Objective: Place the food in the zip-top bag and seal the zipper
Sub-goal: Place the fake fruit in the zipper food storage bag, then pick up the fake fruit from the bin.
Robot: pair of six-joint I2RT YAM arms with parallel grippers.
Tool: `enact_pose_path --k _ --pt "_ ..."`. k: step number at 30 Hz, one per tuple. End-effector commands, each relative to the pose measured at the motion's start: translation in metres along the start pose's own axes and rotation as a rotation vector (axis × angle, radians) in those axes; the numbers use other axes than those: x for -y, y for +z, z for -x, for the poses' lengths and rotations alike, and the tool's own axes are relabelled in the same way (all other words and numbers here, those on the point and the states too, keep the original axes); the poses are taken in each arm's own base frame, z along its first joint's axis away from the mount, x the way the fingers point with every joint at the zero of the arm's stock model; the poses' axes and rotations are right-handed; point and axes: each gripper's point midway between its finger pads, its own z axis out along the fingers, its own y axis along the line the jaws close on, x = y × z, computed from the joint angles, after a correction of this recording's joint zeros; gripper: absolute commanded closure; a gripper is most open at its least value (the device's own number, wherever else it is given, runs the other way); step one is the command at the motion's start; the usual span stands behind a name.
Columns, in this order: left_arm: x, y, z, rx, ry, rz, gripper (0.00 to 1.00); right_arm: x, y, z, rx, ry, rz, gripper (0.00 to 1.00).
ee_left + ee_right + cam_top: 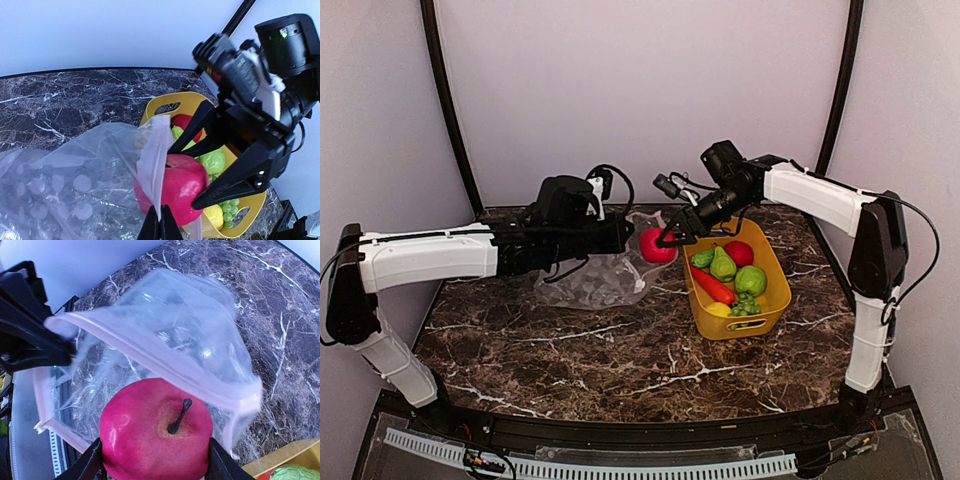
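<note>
A clear, crinkly plastic zip-top bag (592, 282) with a faint dotted texture is laid on its side, its mouth lifted and opened. Its thin pale pink zipper strip (150, 357) is parted, one edge pinched in the left gripper (160, 227). A glossy red toy apple (155, 437) with a dark stem is held at the mouth by the right gripper (155, 465). A green pear (722, 264), red pepper (714, 287), green grapes (745, 305) and other toy pieces are piled in a yellow plastic basket (740, 327).
</note>
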Motion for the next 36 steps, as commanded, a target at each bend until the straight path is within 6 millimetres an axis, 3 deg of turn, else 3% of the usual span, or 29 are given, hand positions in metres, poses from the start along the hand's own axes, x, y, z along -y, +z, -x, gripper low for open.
enact_pose_path --k 1,7,10,13,17,21,23,26,36 --pt "0.007 -0.015 0.014 0.051 -0.027 -0.046 0.99 0.003 0.001 0.014 0.013 -0.007 -0.075 0.42" --pt "0.003 -0.006 0.002 0.024 -0.030 -0.038 0.99 -0.022 -0.002 0.026 0.033 -0.031 0.009 0.18" --pt "-0.003 -0.007 0.002 0.036 -0.018 -0.011 0.99 -0.033 -0.019 0.031 0.062 -0.057 0.011 0.10" --pt "-0.009 -0.008 0.001 0.041 -0.002 0.017 0.99 -0.041 -0.047 0.035 0.109 -0.066 0.010 0.08" --pt "-0.016 -0.012 0.003 0.051 0.027 0.047 0.99 0.004 -0.088 0.016 0.132 -0.020 -0.155 0.11" --pt "-0.023 -0.013 -0.002 0.043 0.043 0.066 0.99 0.068 -0.108 -0.036 0.046 0.079 -0.353 0.20" --pt "-0.025 -0.013 -0.005 0.036 0.045 0.068 0.99 0.086 -0.107 -0.062 -0.005 0.112 -0.407 0.23" --pt "-0.026 -0.014 -0.008 0.028 0.043 0.065 0.99 0.098 -0.096 -0.094 -0.067 0.159 -0.424 0.25" --pt "-0.029 -0.013 -0.013 0.014 0.037 0.066 0.99 0.138 -0.069 -0.122 -0.147 0.273 -0.445 0.27"
